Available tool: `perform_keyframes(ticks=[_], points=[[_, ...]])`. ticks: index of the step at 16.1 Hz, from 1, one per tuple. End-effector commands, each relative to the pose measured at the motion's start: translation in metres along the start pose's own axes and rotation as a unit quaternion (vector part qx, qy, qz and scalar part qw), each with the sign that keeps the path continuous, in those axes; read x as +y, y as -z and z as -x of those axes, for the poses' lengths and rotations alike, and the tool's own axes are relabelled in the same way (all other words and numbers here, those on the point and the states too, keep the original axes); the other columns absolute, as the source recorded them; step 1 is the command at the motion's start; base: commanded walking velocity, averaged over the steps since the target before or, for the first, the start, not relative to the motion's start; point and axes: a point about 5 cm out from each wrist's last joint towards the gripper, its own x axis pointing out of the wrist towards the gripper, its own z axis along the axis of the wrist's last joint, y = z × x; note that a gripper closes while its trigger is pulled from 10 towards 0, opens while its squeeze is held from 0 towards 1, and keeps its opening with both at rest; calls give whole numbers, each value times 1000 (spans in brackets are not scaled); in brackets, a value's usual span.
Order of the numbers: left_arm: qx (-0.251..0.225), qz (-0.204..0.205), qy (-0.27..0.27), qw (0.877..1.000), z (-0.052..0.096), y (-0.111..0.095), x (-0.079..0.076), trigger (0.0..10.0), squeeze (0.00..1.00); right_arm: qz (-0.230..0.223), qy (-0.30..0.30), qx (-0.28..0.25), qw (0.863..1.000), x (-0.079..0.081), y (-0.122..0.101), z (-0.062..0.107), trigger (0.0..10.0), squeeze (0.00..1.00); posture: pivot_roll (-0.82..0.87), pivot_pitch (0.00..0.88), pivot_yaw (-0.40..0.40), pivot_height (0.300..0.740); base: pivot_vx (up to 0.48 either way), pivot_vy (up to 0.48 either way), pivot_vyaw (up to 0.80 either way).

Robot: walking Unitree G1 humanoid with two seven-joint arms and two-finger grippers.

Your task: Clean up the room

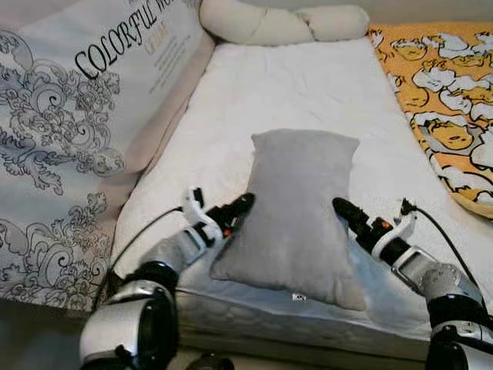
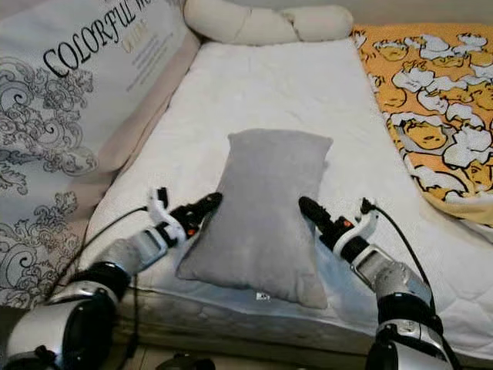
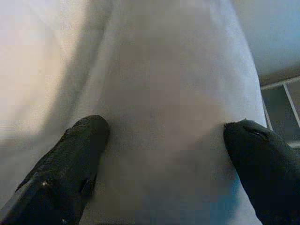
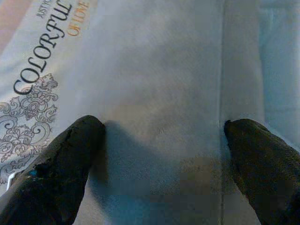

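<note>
A grey pillow (image 1: pixel 296 208) lies lengthwise on the white mattress (image 1: pixel 300 85), near its front edge. My left gripper (image 1: pixel 235 210) rests against the pillow's left side, and my right gripper (image 1: pixel 347 212) against its right side. In the left wrist view the left gripper (image 3: pixel 164 129) stands open, its two black fingertips wide apart with the pillow's grey fabric (image 3: pixel 159 84) between them. The right gripper (image 4: pixel 164 124) is open the same way, with pale fabric filling the gap. Neither has closed on the pillow.
A large cushion printed with grey scrolls and the word "COLORFUL" (image 1: pixel 69 116) leans along the mattress's left side. A cream bolster (image 1: pixel 262 23) lies at the far end. A yellow duck-print blanket (image 1: pixel 447 100) covers the right edge. The mattress's front edge is just below the pillow.
</note>
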Motion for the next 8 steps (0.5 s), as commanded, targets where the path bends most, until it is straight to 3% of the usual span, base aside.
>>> perform_keyframes(ticks=[1, 2, 5, 6, 7, 8], points=[[12, 18, 18, 1000, -6, 14, -6, 10000, 247, -28, 12, 15, 999, -5, 17, -2, 10000, 0, -174, 70, 128, 740, 0, 0, 0], [15, 42, 41, 998, -14, 24, -15, 10000, 0, -37, 9, 23, 999, -4, 27, -6, 10000, 0, -176, 70, 130, 740, 0, 0, 0], [27, 61, 77, 995, -24, 35, -31, 10000, 0, -41, -10, 34, 999, 2, 34, -12, 10000, 0, -182, 68, 136, 740, 0, 0, 0], [36, 55, 83, 994, -25, 39, -33, 10000, 0, -40, -11, 36, 999, 2, 35, -13, 4392, 0, -182, 67, 136, 740, 0, 0, 0], [77, 8, 76, 994, -28, 53, -35, 6000, 0, -35, -11, 37, 999, 2, 35, -14, 0, 0, -181, 59, 136, 740, 0, 0, 0], [88, -6, 66, 994, -28, 56, -34, 0, 0, -31, -12, 37, 999, 3, 34, -15, 0, 0, -182, 54, 136, 740, 0, 0, 0]])
